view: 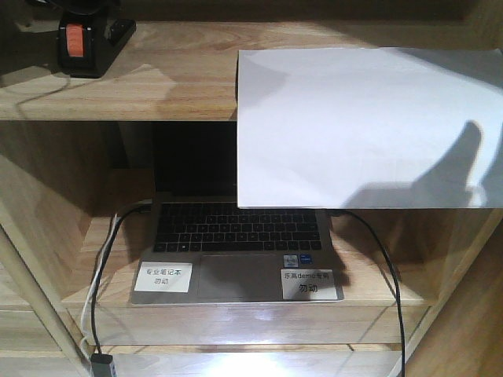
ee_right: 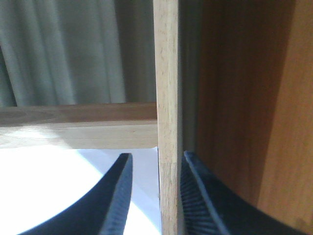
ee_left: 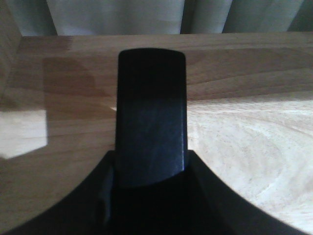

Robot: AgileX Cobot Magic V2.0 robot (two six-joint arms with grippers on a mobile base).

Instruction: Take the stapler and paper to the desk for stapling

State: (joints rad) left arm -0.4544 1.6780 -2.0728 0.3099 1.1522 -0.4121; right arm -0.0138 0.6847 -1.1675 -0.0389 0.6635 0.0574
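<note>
The black stapler (view: 88, 41), with an orange patch on top, is held above the upper shelf board at the far left. In the left wrist view the stapler (ee_left: 151, 107) runs away from the camera, and my left gripper (ee_left: 151, 154) is shut on its near end. The white paper (view: 361, 126) lies on the same board and hangs over its front edge, covering the laptop screen. My right gripper (ee_right: 156, 155) is open. One finger is over the paper (ee_right: 58, 181), the other to the right of the upright wooden post. The desk is out of view.
An open laptop (view: 236, 243) with two white stickers sits on the lower shelf, with cables at its left (view: 98, 298) and right (view: 385, 267). Wooden side walls (view: 47, 212) close in the compartment. Curtains (ee_left: 122, 14) hang behind the shelf.
</note>
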